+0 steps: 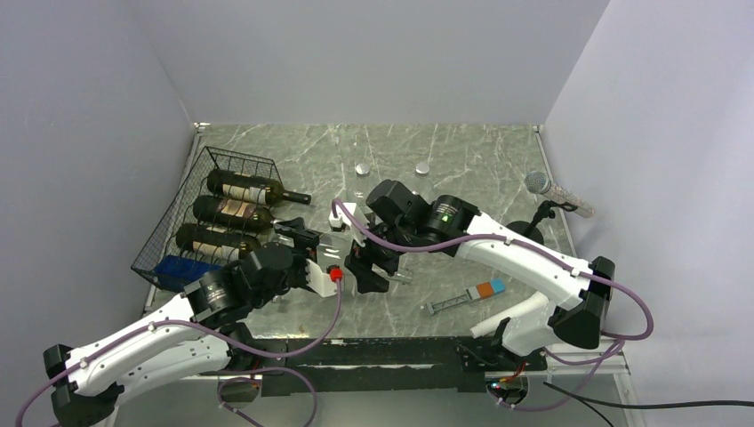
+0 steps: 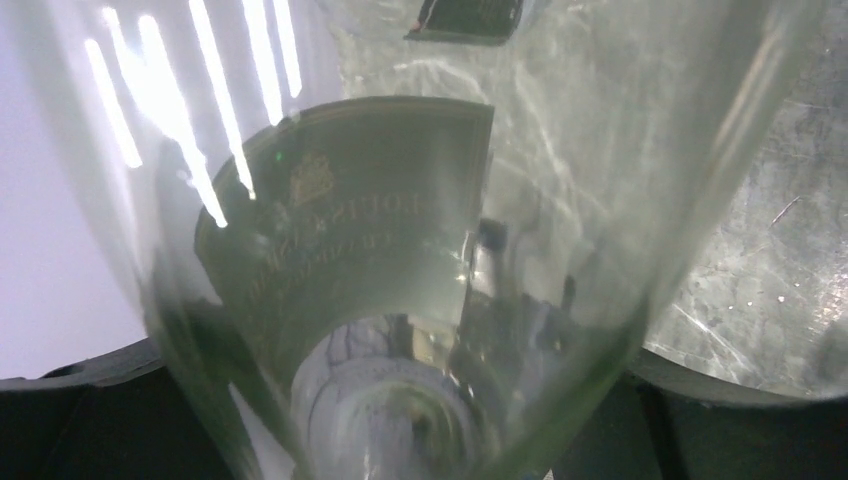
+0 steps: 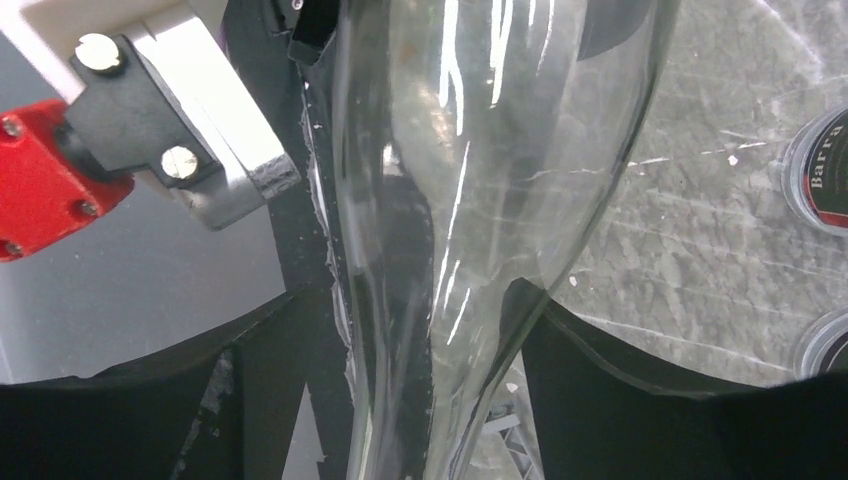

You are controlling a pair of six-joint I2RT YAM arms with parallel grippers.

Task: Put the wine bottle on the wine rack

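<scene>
Wine bottle (image 3: 470,150) — clear glass, clamped in left pincer (image 2: 400,410), right pincer (image 3: 430,385) closing on it

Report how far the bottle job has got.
Done: three dark bottles lie on the rack. In hand: the left tool grips a clear bottle and the right tool is closing on it, not yet at the rack. Left: carry it over and lay it on the rack.
</scene>
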